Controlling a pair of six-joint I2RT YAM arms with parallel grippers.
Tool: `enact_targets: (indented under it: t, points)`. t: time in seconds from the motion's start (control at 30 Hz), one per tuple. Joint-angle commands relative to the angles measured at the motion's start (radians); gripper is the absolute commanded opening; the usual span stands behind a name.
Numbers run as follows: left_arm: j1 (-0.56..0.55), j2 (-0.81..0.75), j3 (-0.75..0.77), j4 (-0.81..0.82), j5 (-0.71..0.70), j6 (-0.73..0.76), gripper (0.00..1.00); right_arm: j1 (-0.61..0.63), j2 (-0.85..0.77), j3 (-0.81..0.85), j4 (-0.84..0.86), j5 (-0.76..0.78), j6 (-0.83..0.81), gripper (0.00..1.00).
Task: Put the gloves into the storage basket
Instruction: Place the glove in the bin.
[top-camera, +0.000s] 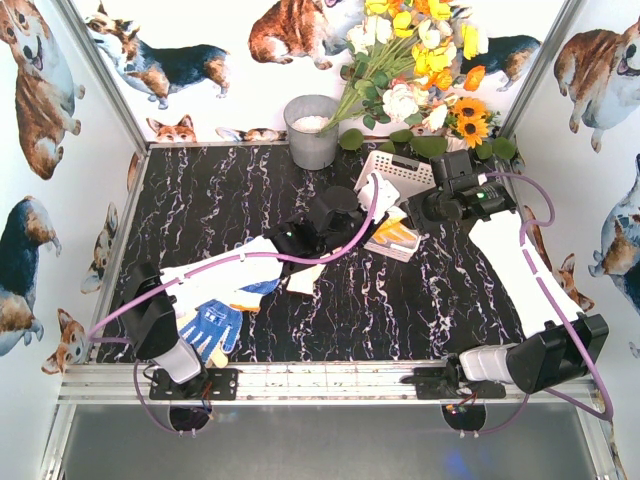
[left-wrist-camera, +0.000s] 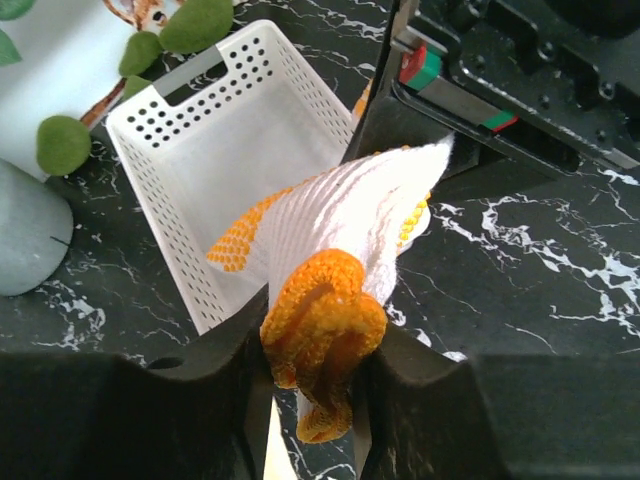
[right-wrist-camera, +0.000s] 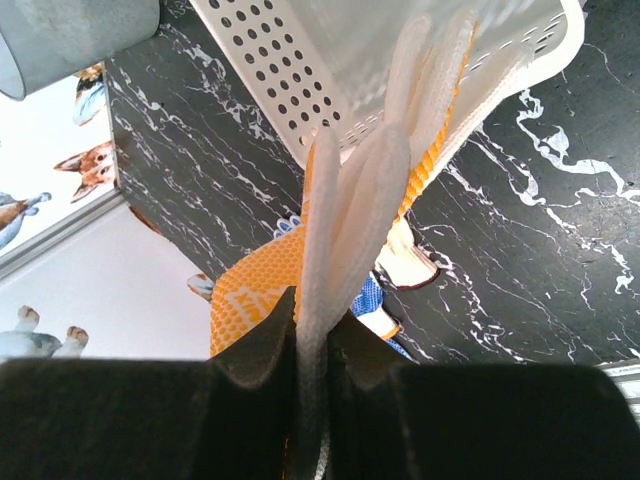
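The bench is crowded toward 1 o'clock, where the left arm and right arm converge on the storage basket.

The biggest risk is the arms themselves. In the left wrist view the right arm's housing sits just beyond the held glove, so a sideways move by either could bring them into contact.

Next is the basket, which looks light and shallow. A nudge from either wrist would likely slide it toward the grey bucket at 12 o'clock, or tip its rim.

The left pincer is clamped on the orange cuff of a white glove. The glove's body hangs by the basket's near corner, at 5 o'clock of it, partly above the bench. Released here, it may drape over the rim or fall outside.

The right pincer is pinched tight on a second glove. Its white fingers reach along the basket's outer wall and are not clearly over the opening, so the same miss threatens.

The knit could also snag on a pad and lift back out as a pincer parts.

A blue glove lies far off at 8 o'clock on the bench. It calls for a long reach under the left arm's cable.
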Motion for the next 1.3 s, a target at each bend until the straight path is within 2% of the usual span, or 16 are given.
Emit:
enact_targets:
  t: [0.0,0.07,0.13,0.27,0.33,0.53,0.63,0.83,1.03,1.17,1.27]
  points:
    - [0.0,-0.023,0.025,-0.015,0.058,-0.018,0.24,0.004,-0.017,0.015,0.045,0.016,-0.016,0.0]
    - [0.0,-0.028,0.021,-0.007,0.069,-0.019,0.25,0.004,-0.011,0.015,0.046,0.018,-0.019,0.0]
    - [0.0,-0.033,0.021,-0.001,0.082,-0.013,0.31,0.004,-0.006,0.016,0.046,0.018,-0.023,0.0]
    - [0.0,-0.03,0.029,-0.015,0.091,0.012,0.35,0.004,0.001,0.016,0.047,0.015,-0.025,0.0]
    - [0.0,-0.028,0.034,-0.023,0.1,0.025,0.34,0.004,0.006,0.017,0.048,0.015,-0.027,0.0]
    - [0.0,-0.024,0.049,-0.051,0.082,0.091,0.15,0.004,0.021,0.007,0.071,0.019,-0.039,0.0]
    - [0.003,-0.005,0.081,-0.079,0.041,0.134,0.01,0.004,0.036,-0.003,0.119,0.035,-0.066,0.0]
    - [0.044,0.092,0.18,-0.104,0.012,0.17,0.0,-0.007,0.059,-0.053,0.313,0.056,-0.141,0.0]
    - [0.079,0.205,0.272,-0.061,-0.036,0.231,0.0,-0.055,0.091,-0.156,0.649,0.038,-0.22,0.0]
    - [0.103,0.285,0.336,-0.026,-0.066,0.293,0.0,-0.086,0.171,-0.182,0.826,-0.015,-0.274,0.0]
    - [0.12,0.35,0.384,0.004,-0.078,0.359,0.0,-0.1,0.24,-0.151,0.885,-0.029,-0.339,0.0]
